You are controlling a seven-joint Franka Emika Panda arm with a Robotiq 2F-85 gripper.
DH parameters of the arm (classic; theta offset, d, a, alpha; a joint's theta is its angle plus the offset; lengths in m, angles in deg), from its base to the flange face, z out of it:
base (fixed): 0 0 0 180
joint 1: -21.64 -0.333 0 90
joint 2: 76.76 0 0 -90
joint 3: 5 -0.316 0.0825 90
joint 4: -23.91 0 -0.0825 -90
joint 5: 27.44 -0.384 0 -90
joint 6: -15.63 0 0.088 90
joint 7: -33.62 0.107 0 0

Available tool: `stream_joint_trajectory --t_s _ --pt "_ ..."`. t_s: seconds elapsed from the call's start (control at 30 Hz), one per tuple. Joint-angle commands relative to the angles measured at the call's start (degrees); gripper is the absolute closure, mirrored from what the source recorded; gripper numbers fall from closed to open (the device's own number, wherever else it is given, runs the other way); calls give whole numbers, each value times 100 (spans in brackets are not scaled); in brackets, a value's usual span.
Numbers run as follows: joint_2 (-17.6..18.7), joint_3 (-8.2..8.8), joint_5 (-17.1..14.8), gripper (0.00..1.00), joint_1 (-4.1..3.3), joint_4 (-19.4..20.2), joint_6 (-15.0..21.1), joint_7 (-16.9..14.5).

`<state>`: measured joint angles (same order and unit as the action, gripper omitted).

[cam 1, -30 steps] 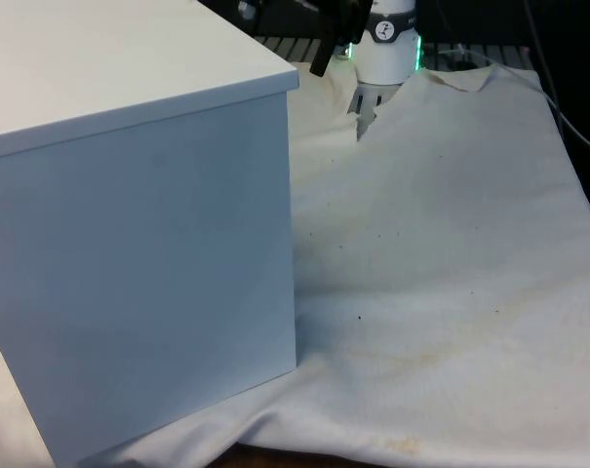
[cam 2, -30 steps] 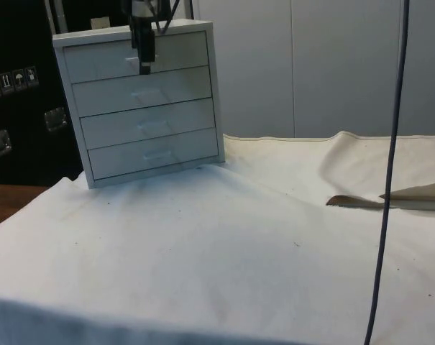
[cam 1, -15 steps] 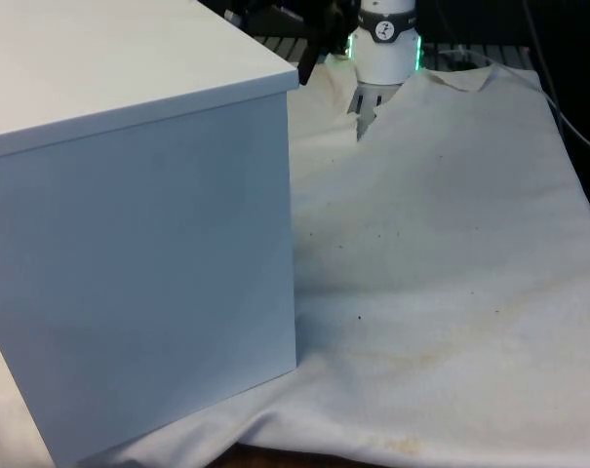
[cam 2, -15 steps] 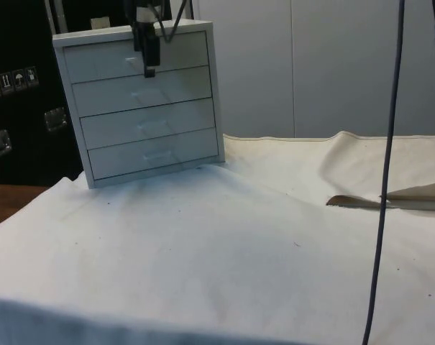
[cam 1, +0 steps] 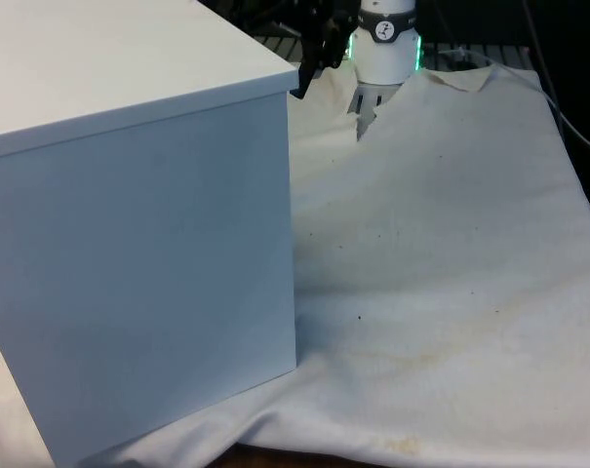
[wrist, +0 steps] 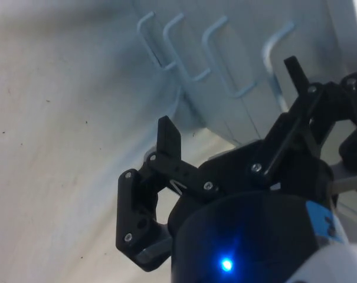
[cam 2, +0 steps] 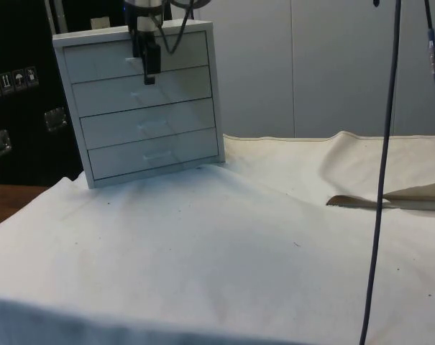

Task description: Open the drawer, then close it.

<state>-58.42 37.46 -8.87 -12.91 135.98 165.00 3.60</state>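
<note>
Risk from here: fingers slipping past the top handle (wrist: 272, 65) or hooking the second handle (cam 2: 151, 94) instead, since gripper (cam 2: 149, 75) hangs just in front of the chest of drawers (cam 2: 142, 100) near the seam between top drawer (cam 2: 134, 59) and second drawer (cam 2: 144, 89); a pull with a skewed grip could drag or tip the whole chest on the loose white cloth (cam 2: 224, 244) rather than slide a drawer. Gripper jaws spread wide, holding nothing, one fingertip (wrist: 167, 137) clear of the chest front. All four drawers apparently flush, none open, though gaps hard to judge in the side view. Chest upright at the cloth's far corner in the side view, long axis vertical, drawer fronts toward the side camera and plain side panel away from the robot's base (cam 1: 384, 44). Handles horizontal bars, running along the drawer width.
</note>
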Motion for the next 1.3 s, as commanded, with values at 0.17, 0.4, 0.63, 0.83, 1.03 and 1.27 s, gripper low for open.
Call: stream_joint_trajectory --t_s 0.17,0.4,0.63,0.83,1.03,1.27 --pt "40 69 46 5 6 52 258 -17" --pt "57 115 57 46 -6 74 355 -17" --pt "69 143 103 78 -17 92 435 0" --pt "40 172 109 100 0 6 384 17" --pt "-63 212 223 100 -172 63 275 178" --pt "-298 160 487 100 -286 172 92 453"
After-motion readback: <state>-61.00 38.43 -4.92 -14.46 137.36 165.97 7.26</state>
